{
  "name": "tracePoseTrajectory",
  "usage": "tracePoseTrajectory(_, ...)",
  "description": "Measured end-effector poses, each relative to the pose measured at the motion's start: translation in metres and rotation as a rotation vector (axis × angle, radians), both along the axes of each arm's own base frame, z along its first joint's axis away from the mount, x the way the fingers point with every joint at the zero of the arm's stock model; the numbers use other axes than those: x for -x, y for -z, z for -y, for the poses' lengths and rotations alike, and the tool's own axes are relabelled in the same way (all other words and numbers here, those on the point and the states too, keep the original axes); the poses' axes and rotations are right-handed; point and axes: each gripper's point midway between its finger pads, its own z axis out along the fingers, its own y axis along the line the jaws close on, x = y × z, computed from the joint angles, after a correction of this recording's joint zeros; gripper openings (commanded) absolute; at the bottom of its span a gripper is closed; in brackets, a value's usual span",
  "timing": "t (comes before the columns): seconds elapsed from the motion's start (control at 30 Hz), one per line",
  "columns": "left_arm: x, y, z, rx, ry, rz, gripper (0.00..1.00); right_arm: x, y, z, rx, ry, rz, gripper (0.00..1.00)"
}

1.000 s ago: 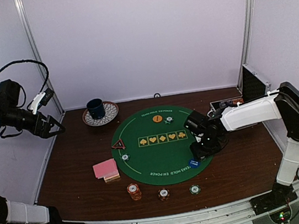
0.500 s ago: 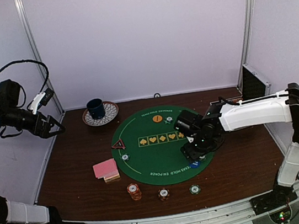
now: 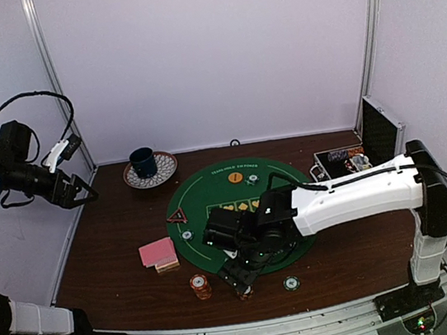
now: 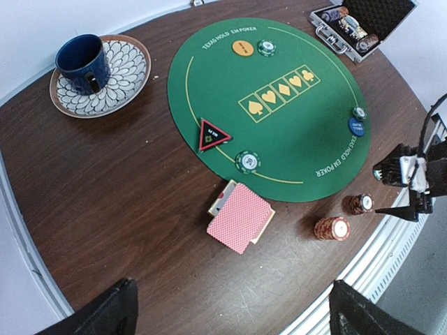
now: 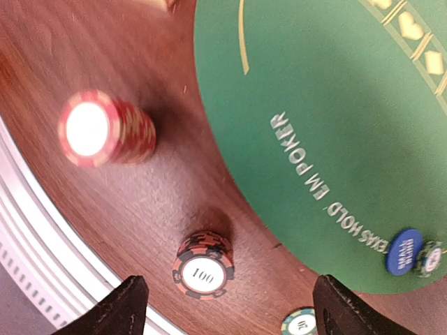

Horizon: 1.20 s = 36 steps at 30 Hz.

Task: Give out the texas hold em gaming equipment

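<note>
Dark wood bench (image 3: pixel 121 265) carries, at its near edge, the black-and-red chip stack (image 5: pixel 203 266), which we find directly under our right claw (image 5: pixel 229 296), fingers spread and empty, far nearer than our left claw (image 4: pixel 234 293), likewise spread, above the back-left corner.

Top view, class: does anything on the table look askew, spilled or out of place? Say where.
The pink card pile left of the green mat is askew: its top cards sit shifted off those beneath. The blue cup on its saucer, far left, is no gaming piece. Nothing is spilled.
</note>
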Motion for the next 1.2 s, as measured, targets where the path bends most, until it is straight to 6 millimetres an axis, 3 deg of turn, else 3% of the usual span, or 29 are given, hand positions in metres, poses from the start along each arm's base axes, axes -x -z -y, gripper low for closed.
tracePoseTrajectory(0.13, 0.002, -0.002, 0.000, 0.000, 0.001, 0.009, 0.98, 0.010, 0.025, 0.002, 0.061, -0.026, -0.051, 0.82)
tracePoseTrajectory(0.57, 0.003, -0.004, 0.000, -0.001, 0.001, 0.016, 0.98, 0.027, 0.048, -0.001, 0.091, -0.083, -0.148, 0.72)
tracePoseTrajectory(1.0, 0.003, -0.004, 0.000, -0.001, 0.001, 0.017, 0.98, 0.029, 0.056, -0.002, 0.098, -0.084, -0.164, 0.55)
tracePoseTrajectory(1.2, 0.003, -0.004, 0.000, -0.001, 0.001, 0.017, 0.98, 0.029, 0.056, -0.002, 0.099, -0.083, -0.164, 0.41)
